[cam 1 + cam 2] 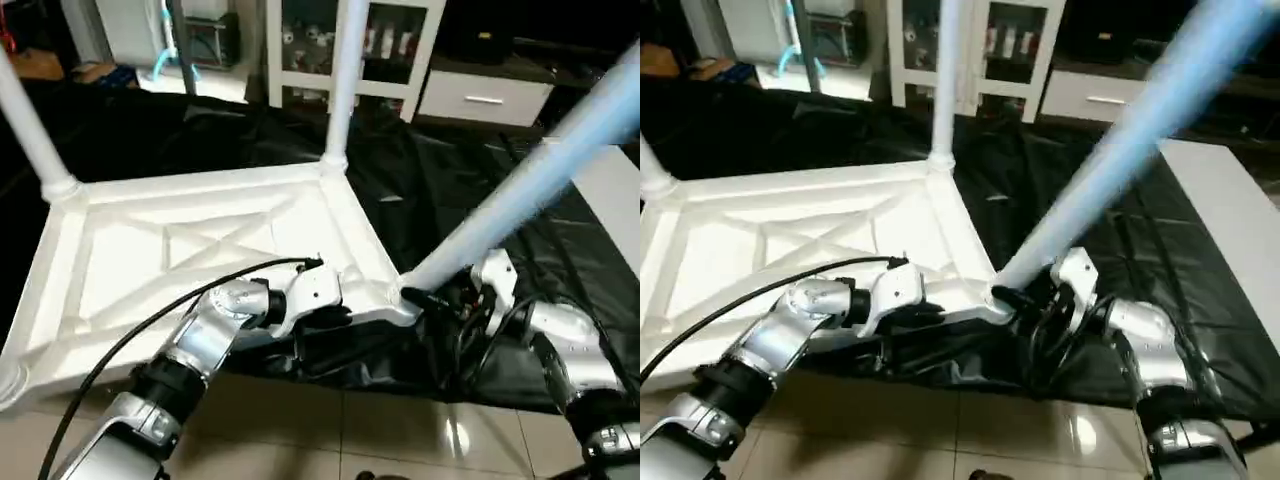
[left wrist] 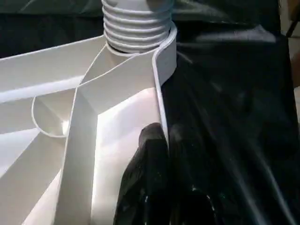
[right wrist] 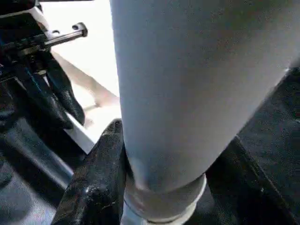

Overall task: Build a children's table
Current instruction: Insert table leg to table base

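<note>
On the black plastic sheet [image 1: 430, 170], your white square plastic table top [image 1: 140, 250] lies with its X-ribbed underside up, its near edge just beside the tiled floor [image 1: 330, 420]. Your left tool [image 1: 325, 318] is clamped shut on that near rim by the corner. Your right tool [image 1: 432, 300] grips the base of the tilted white tapered tube leg [image 1: 520, 190] at the corner socket; two more legs stand upright at far corners.

The top [image 1: 200, 250] is smooth white plastic with a soft sheen on its ribs. The legs [image 1: 500, 215] are smooth white tube, one ending in a ridged thread [image 2: 137, 23]. Beneath lies crinkled glossy black sheeting [image 1: 440, 170]. The floor [image 1: 330, 430] is shiny tile; the forearms [image 1: 200, 345] are brushed silver metal.
</note>
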